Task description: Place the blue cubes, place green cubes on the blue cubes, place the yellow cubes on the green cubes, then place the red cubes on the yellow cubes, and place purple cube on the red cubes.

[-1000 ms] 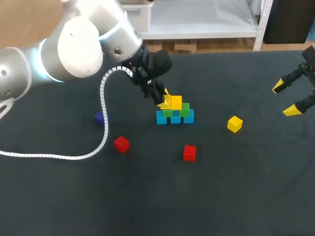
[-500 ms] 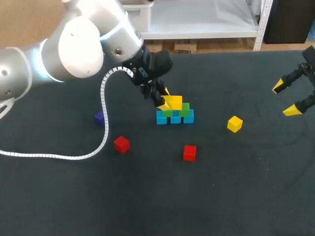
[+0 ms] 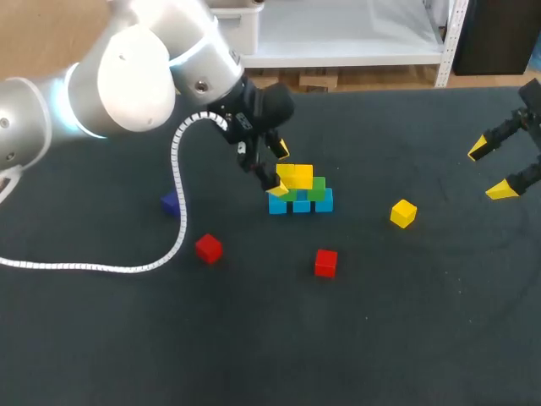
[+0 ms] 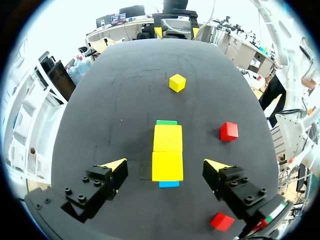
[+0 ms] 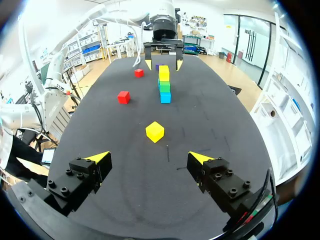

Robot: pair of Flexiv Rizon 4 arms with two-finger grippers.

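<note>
The dark matte table (image 3: 439,338) carries everything. Our bulky white left arm (image 3: 135,76) stands over its left side, and a ribbed white cable (image 3: 173,228) trails from the wrist. The left hand (image 3: 280,170) hangs over the pile of small cubes (image 3: 302,193) near the table's middle. Its fingers are spread, with a plain gap either side of the top cubes, and they grip nothing. The pile has blue cubes (image 3: 325,201) at the base, green cubes (image 3: 318,188) on them and two yellow cubes (image 4: 167,140) side by side on top. Our right hand (image 3: 490,171) is well apart at the far right, fingers wide and empty.

Loose on the table lie a third yellow cube (image 3: 403,212), two red cubes (image 3: 325,262) and a purple cube (image 3: 171,203) partly hidden by the cable.

We judge the cubes light, rigid and smooth-faced. Each wants a square hold on two opposite flat sides and a gentle set-down, since a nudge could topple the pile.
</note>
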